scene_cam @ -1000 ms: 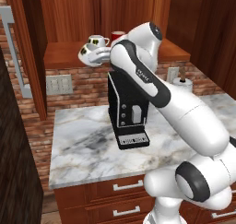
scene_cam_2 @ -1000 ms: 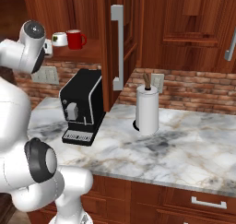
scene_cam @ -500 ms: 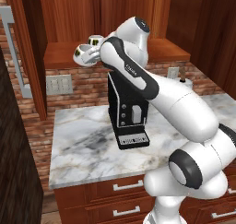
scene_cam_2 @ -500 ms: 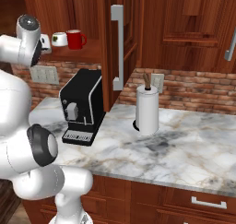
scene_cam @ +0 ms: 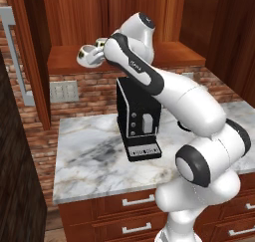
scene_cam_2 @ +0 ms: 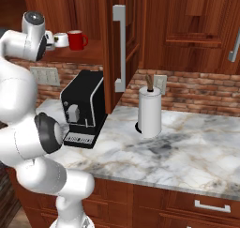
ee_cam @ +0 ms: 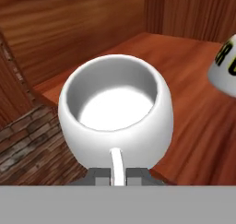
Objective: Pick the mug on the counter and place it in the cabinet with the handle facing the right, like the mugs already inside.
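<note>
Just ahead of the gripper (ee_cam: pixel 118 176), clamped on the handle (ee_cam: pixel 116 165), carried the mug (ee_cam: pixel 116 112) tilted, risking a knock against the striped mug (ee_cam: pixel 224 64) alongside.

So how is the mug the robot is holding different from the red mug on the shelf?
The mug in the tool is white; the red mug is glossy red. The held mug looks squat and round, the red one taller and straighter. The white one hangs at the front edge of the cabinet shelf; the red one stands on it. Both have a loop handle.
</note>
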### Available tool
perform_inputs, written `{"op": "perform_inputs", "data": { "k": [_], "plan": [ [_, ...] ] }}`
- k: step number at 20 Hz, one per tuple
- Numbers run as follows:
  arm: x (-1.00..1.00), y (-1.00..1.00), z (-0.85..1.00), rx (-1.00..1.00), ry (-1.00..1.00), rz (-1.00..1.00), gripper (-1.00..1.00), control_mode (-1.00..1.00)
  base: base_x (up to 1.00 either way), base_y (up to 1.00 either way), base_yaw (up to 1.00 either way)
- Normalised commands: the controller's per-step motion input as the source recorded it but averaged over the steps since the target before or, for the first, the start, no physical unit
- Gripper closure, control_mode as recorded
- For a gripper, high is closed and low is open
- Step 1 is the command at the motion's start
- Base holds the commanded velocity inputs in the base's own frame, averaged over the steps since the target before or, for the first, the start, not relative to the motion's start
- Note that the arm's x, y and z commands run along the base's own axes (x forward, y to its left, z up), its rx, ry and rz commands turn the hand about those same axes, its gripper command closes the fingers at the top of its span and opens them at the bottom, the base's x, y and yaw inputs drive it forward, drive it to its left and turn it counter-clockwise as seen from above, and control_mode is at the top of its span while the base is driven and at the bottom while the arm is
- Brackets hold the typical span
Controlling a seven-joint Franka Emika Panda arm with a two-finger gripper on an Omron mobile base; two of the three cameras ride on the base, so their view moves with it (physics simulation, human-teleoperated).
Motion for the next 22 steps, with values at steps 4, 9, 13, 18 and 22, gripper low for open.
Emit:
{"op": "perform_inputs", "data": {
  "k": [4, 9, 13, 18, 22],
  "plan": [
    [0.38, 0.00, 0.00, 0.00, 0.00, 0.06, 1.00, -1.00, 0.00, 0.00, 0.00],
    [0.25, 0.01, 0.00, -0.03, 0.00, 0.05, 1.00, -1.00, 0.00, 0.00, 0.00],
    [0.03, 0.11, 0.00, -0.06, 0.00, 0.01, 1.00, -1.00, 0.00, 0.00, 0.00],
    [0.04, 0.15, -0.08, -0.05, 0.01, 0.00, 1.00, -1.00, 0.00, 0.00, 0.00],
    [0.24, 0.04, -0.17, -0.04, 0.02, 0.00, 1.00, -1.00, 0.00, 0.00, 0.00]
  ]
}}
